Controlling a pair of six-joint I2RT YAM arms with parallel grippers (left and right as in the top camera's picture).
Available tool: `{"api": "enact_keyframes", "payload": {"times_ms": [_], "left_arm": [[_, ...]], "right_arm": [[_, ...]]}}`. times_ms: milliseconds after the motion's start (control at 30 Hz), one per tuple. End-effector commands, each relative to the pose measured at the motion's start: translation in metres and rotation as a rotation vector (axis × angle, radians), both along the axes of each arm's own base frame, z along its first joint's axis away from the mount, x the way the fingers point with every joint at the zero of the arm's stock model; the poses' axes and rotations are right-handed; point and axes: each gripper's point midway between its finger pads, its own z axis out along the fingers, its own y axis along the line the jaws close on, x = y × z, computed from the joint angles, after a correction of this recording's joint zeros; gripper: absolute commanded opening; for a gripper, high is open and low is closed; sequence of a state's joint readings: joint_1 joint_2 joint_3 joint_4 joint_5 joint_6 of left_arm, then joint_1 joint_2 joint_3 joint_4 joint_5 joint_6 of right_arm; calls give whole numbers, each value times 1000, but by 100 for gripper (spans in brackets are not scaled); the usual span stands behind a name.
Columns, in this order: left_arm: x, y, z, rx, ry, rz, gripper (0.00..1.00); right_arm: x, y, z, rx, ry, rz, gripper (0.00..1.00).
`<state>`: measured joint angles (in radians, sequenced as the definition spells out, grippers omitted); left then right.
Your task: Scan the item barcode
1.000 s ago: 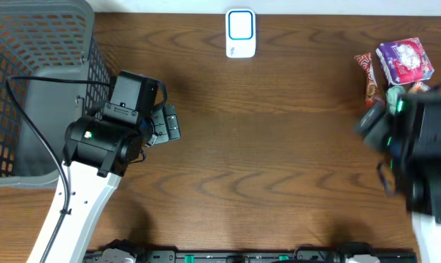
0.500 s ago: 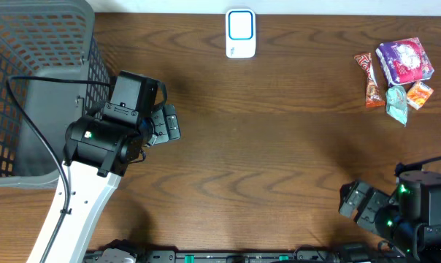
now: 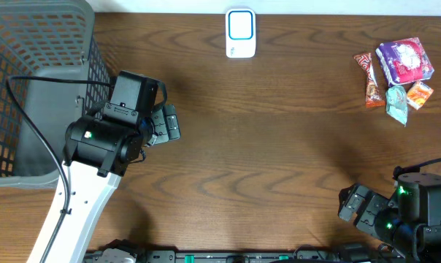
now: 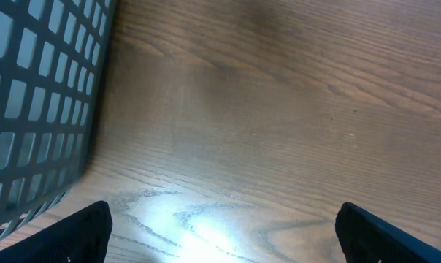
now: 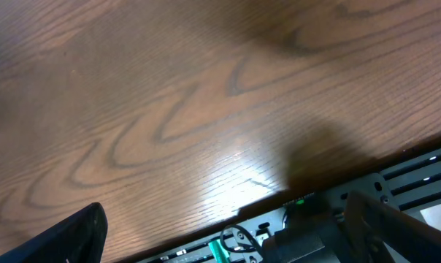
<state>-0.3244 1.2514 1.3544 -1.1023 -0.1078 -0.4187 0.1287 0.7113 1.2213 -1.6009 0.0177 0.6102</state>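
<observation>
The right gripper (image 3: 350, 206) hung wide open and empty, with the snack packets (image 3: 399, 71) lying well beyond it. The left gripper (image 3: 168, 124), also released, held nothing just beside the basket (image 3: 31, 44), the scanner (image 3: 241, 33) well apart from it.

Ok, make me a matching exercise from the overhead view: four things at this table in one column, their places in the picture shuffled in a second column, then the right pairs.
Things
1. grey plastic mesh basket
2. white rectangular scanner with a blue-edged window
3. purple snack packet
4. right gripper, jaws open

Places in the overhead view
A. lower right corner
B. top edge, middle
C. upper left corner
D. upper right

Pairs: 1-C, 2-B, 3-D, 4-A
</observation>
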Motion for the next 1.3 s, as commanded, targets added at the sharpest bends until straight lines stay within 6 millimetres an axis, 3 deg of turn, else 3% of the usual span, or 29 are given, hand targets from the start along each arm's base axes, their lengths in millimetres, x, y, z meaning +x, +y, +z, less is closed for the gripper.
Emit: {"api": "enact_keyframes", "payload": {"times_ms": [0,767,1267], "left_arm": [[1,2,0,12,1,0,98],[1,2,0,12,1,0,98],[1,2,0,12,1,0,98]], "right_arm": [[-1,1,-1,-21,1,50,99],[6,0,14,-106,-142,190,99],[-21,-3,49,-165,-465,262,99]]}}
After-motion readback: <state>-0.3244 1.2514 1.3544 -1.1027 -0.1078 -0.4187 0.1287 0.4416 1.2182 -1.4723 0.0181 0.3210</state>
